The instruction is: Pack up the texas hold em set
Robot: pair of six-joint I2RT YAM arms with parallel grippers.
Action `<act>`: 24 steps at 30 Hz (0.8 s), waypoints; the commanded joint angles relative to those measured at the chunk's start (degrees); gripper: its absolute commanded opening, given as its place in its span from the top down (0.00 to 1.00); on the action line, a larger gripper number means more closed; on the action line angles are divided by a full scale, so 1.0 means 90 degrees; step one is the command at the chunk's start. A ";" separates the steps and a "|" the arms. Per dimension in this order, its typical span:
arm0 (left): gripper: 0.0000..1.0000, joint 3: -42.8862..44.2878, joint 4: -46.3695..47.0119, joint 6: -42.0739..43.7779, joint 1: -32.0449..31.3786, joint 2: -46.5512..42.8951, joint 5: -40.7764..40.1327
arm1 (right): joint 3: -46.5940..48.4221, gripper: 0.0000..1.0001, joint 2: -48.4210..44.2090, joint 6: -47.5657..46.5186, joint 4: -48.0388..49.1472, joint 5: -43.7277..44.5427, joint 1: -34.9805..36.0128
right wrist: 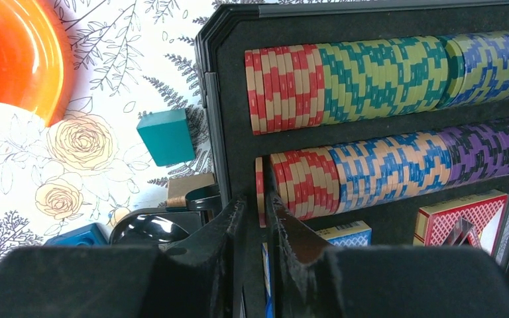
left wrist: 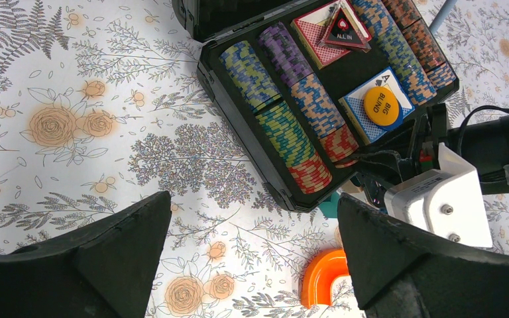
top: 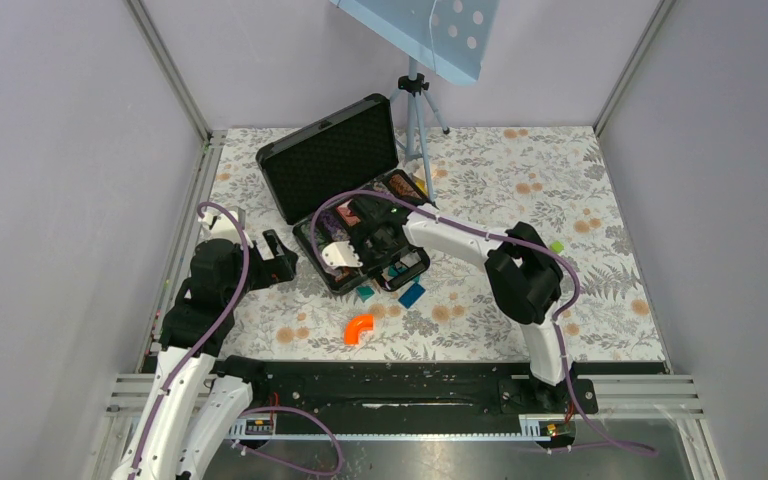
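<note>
Flowered tablecloth (top: 520, 200), open black briefcase (top: 330, 155) on it, right gripper (right wrist: 255, 205) part open around a single red chip (right wrist: 260, 177) at the end of a chip row (right wrist: 384, 165), left gripper (left wrist: 253, 197) spread wide just beside the case.

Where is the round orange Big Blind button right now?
In the left wrist view, the Big Blind button lies on the blue card deck inside the open black case, between two rows of poker chips.
</note>
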 commanded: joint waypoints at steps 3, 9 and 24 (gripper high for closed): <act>0.05 0.0023 0.0263 0.0071 -0.0015 -0.0006 -0.0026 | -0.0139 0.77 -0.0597 0.0006 0.0052 -0.0122 0.0062; 0.05 0.0027 0.0273 0.0081 -0.0016 -0.0011 -0.0028 | -0.0205 0.76 -0.0710 0.0059 0.0055 -0.0192 0.0060; 0.05 0.0028 0.0272 0.0061 -0.0016 -0.0026 -0.0026 | -0.2883 0.65 -0.2809 0.4253 0.5178 0.0519 0.0061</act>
